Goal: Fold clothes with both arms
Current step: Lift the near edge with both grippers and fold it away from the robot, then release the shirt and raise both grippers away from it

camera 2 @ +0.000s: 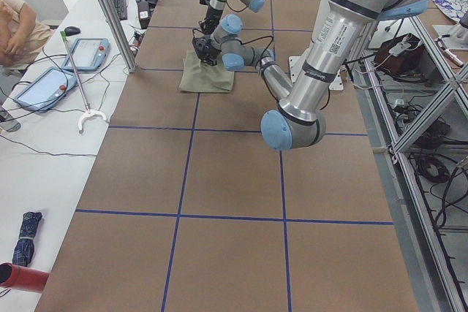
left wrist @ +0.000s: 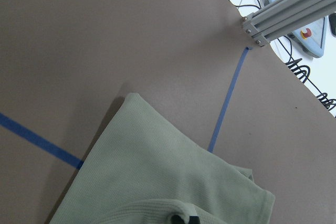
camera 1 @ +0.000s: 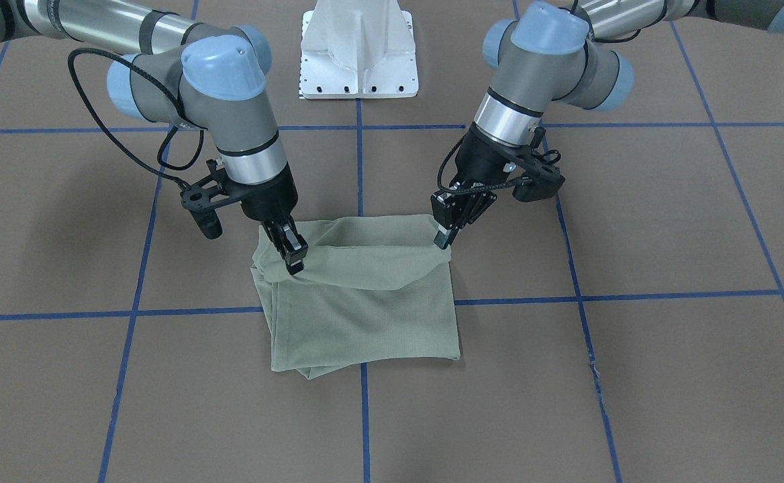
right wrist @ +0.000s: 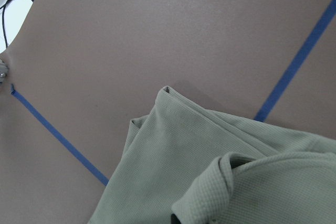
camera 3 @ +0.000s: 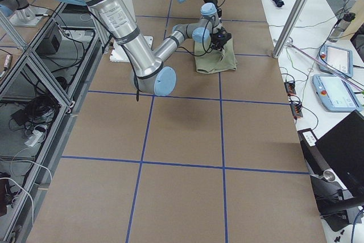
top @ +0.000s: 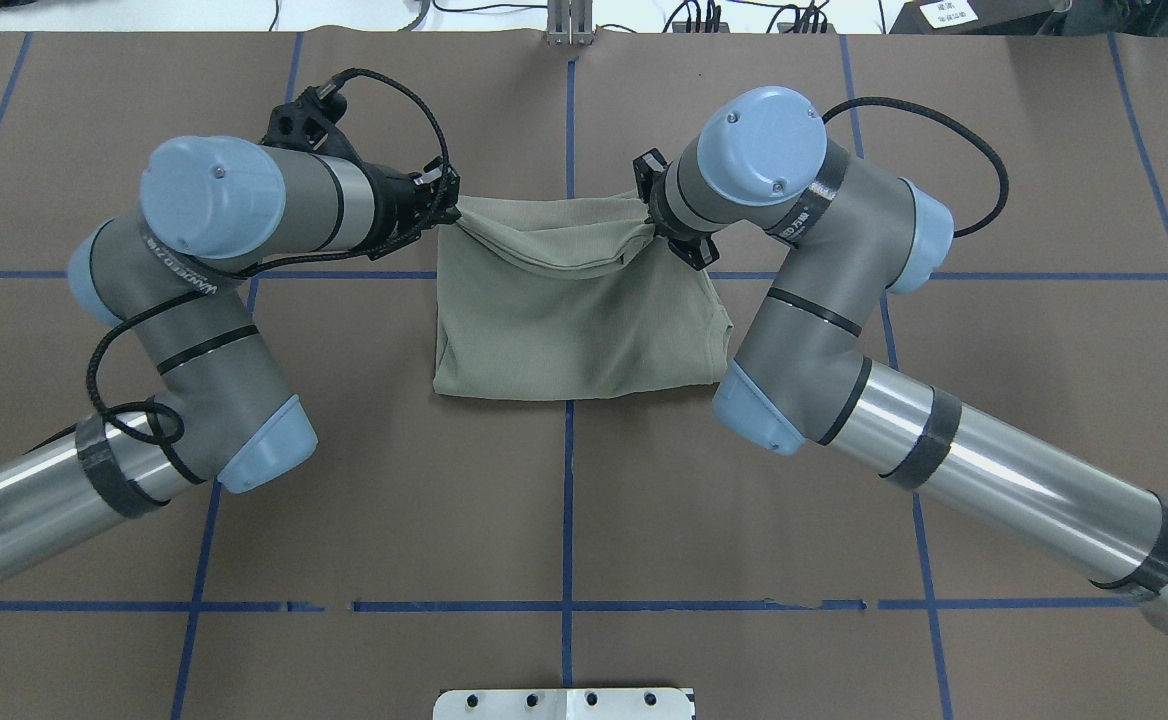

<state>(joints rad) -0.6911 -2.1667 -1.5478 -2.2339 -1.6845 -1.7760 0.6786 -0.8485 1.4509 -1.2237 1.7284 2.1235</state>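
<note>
The sage-green clothes point(camera 1: 365, 308) lie folded into a rough rectangle in the middle of the brown table, also seen from overhead point(top: 574, 330). One edge of the top layer is raised off the pile and sags between the two arms. My left gripper point(camera 1: 443, 239) point(top: 449, 207) is shut on one end of that raised edge. My right gripper point(camera 1: 295, 259) point(top: 652, 222) is shut on the other end. The left wrist view shows the folded fabric point(left wrist: 157, 182) lying below, and so does the right wrist view point(right wrist: 210, 166). Collar, logo and tag are hidden.
The white pedestal base point(camera 1: 358, 57) stands behind the clothes on the robot's side. Blue tape lines point(camera 1: 365, 402) grid the table. A side bench with tablets point(camera 2: 44, 85) and an aluminium post point(camera 2: 110, 16) runs along the far edge; a person point(camera 2: 18, 23) sits there.
</note>
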